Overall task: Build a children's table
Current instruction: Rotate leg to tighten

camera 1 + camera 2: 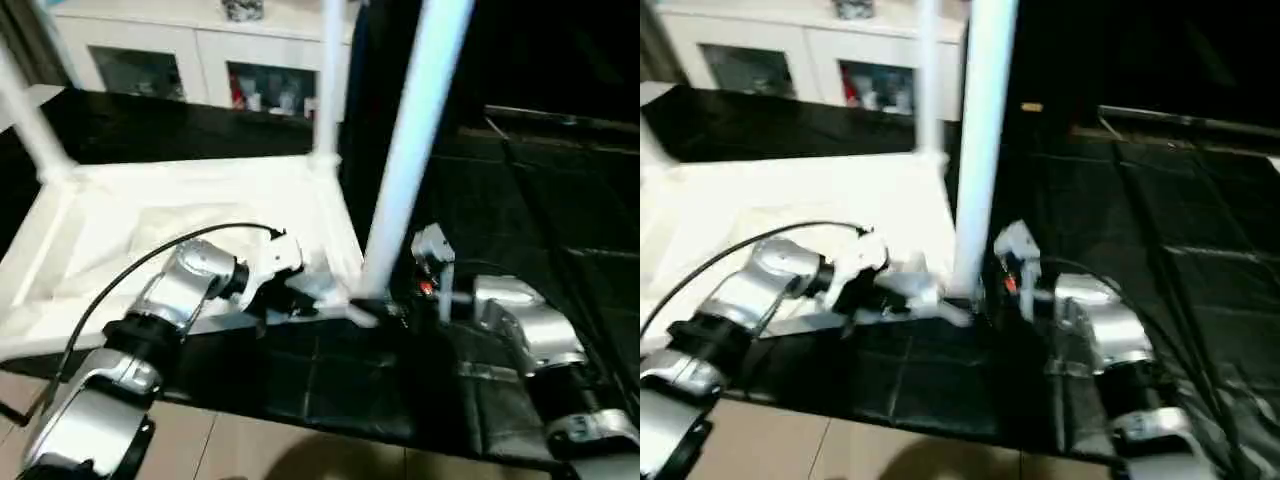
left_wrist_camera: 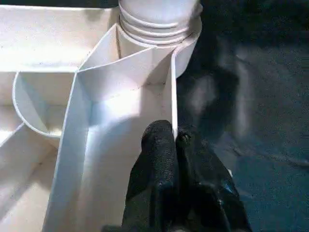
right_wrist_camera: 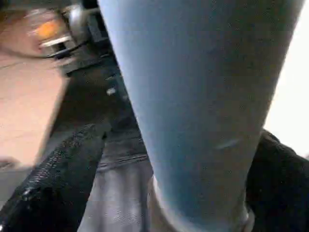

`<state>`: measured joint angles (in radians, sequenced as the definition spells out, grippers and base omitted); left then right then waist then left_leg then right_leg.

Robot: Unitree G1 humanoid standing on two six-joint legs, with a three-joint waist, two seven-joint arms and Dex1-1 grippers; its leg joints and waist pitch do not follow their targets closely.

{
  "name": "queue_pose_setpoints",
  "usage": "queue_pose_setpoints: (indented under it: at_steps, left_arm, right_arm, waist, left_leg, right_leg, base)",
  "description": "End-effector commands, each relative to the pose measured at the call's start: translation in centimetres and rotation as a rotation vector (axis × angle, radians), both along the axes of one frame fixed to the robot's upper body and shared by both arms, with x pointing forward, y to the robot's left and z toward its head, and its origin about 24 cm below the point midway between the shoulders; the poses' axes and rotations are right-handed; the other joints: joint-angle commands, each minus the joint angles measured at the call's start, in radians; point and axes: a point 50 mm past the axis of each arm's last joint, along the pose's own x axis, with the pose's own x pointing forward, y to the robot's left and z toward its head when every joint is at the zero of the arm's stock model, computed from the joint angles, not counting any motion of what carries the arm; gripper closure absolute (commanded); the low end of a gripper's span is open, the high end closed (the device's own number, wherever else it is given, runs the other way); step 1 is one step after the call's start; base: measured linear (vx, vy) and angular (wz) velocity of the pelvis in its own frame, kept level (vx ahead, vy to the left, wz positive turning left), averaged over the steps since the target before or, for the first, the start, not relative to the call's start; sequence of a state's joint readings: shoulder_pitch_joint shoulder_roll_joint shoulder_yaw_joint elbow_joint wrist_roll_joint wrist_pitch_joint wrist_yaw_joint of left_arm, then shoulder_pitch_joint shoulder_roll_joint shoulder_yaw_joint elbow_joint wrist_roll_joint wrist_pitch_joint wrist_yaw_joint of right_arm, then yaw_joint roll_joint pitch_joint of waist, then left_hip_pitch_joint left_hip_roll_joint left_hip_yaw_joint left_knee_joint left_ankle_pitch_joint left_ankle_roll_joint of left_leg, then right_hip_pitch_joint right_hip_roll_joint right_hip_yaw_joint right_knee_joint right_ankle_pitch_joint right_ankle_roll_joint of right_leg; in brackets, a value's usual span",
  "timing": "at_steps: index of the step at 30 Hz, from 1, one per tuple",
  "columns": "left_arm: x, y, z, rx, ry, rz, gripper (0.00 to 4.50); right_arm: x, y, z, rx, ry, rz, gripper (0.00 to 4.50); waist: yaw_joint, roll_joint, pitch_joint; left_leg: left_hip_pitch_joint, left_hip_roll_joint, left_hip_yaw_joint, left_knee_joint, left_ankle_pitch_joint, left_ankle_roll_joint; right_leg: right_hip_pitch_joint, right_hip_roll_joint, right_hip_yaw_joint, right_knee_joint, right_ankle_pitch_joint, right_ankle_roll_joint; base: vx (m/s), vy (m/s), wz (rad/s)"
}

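The table top [image 1: 190, 225] lies underside-up on the mat [image 1: 560, 230], with legs standing in its far-left [image 1: 30, 125], far-right [image 1: 328, 80] and near-right [image 1: 410, 150] corner sockets. The left gripper [image 2: 176, 140] pinches the top's near-right rim just beside the nearest leg; the cabinet [image 1: 200, 50] stands behind.

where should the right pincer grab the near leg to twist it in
Low on the near leg, just above its threaded base in the corner socket, coming from the robot's right. The leg stands nearly upright and round, widest there, and the tabletop blocks the left side.
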<state>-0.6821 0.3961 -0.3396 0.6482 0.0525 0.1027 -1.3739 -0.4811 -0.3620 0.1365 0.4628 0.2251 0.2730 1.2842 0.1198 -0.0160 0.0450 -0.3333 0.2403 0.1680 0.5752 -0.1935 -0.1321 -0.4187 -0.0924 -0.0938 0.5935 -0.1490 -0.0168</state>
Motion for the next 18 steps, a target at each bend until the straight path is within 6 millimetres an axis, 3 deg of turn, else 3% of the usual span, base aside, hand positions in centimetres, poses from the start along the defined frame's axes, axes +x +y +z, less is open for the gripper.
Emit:
queue_pose_setpoints:
  at_steps: [1,4,12,18]
  left_arm:
    - [-0.6,-0.8,0.5,0.011,-0.007,-0.126,4.5]
    - [-0.8,-0.7,0.5,0.016,0.0,-0.15,4.5]
    - [-1.6,-0.5,0.4,0.033,0.018,-0.237,4.5]
    - [-1.9,-0.4,0.3,0.043,0.022,-0.262,4.5]
  right_arm:
    - [-0.6,-0.2,0.8,0.002,0.0,0.129,0.06]
    - [-0.9,-0.4,0.9,0.001,0.008,0.176,0.06]
    - [-1.1,-0.6,0.8,-0.008,0.03,0.268,0.06]
    - [-1.2,-0.6,0.7,-0.01,0.043,0.29,0.59]
  waist:
    - [0.0,0.003,-0.063]
    - [0.006,0.002,-0.062]
    - [0.018,-0.001,-0.063]
    - [0.018,-0.001,-0.064]
  left_leg:
    - [-0.003,-0.008,0.022,-0.064,-0.212,0.056]
    - [-0.008,-0.008,0.02,-0.065,-0.214,0.059]
    - [-0.008,-0.008,0.02,-0.064,-0.197,0.047]
    - [-0.009,-0.009,0.019,-0.063,-0.192,0.044]
  right_leg:
    - [0.06,-0.037,0.042,-0.06,-0.234,-0.222]
    - [0.064,-0.039,0.041,-0.058,-0.247,-0.217]
    - [0.062,-0.039,0.042,-0.058,-0.266,-0.206]
    - [0.064,-0.039,0.041,-0.058,-0.266,-0.199]
  base:
    - [0.0,0.0,0.0]
    - [0.0,0.0,0.0]
    - [0.0,0.0,0.0]
    - [0.0,0.0,0.0]
